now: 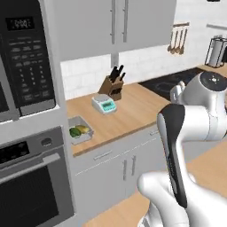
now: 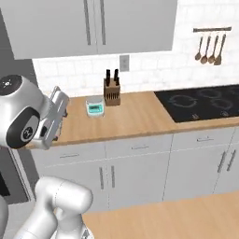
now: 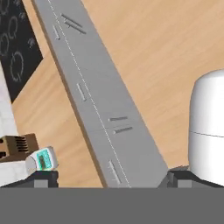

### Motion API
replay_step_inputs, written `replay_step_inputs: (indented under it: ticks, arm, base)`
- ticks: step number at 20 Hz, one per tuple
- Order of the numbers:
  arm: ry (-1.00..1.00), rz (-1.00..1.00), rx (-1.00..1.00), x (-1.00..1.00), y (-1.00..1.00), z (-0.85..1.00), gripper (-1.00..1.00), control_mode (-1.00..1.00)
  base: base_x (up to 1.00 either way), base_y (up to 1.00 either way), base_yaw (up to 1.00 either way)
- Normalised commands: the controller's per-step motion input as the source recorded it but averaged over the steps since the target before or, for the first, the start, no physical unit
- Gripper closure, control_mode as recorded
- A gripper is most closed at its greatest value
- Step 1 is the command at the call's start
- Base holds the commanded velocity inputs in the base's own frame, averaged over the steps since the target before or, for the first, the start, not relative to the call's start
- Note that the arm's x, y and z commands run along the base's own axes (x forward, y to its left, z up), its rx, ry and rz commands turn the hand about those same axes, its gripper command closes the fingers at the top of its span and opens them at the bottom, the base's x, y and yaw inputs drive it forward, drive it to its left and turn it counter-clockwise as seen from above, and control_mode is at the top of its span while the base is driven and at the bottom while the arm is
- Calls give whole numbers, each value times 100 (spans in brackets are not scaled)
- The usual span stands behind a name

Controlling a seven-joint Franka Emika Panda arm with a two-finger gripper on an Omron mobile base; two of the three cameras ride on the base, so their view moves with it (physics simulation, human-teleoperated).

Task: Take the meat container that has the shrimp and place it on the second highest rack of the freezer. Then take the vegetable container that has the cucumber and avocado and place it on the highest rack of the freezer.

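Note:
The vegetable container [image 1: 80, 131], a squarish grey tub holding green and yellowish pieces, sits at the left end of the wooden counter [image 1: 133, 113], next to the oven column. My gripper [image 3: 109, 177] is open, its two dark fingertips [image 3: 41, 177] far apart with nothing between them. It hangs over the floor in front of the counter and looks down over the counter, the cabinet fronts and the floor. In the right base view my arm hides the left end of the counter. The meat container, the shrimp and the freezer are out of view.
A knife block [image 1: 113, 86] and a small kitchen scale [image 1: 103, 104] stand at the back of the counter. A black cooktop [image 2: 200, 105] lies to the right. A microwave [image 1: 24, 57] and oven [image 1: 31, 177] fill the left. Upper cabinets [image 2: 93, 23] hang overhead.

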Motion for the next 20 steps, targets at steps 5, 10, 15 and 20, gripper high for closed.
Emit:
replay_step_inputs:
  ticks: [5,10,15,20]
  arm:
    - [0,0,0,0,0,0,-100,100]
    - [0,0,0,0,0,0,-100,100]
    - [0,0,0,0,0,0,-100,100]
    - [0,0,0,0,0,0,-100,100]
  base:
    - [36,-4,86]
    - [36,-9,67]
    - [37,-17,26]
    - [32,-26,1]
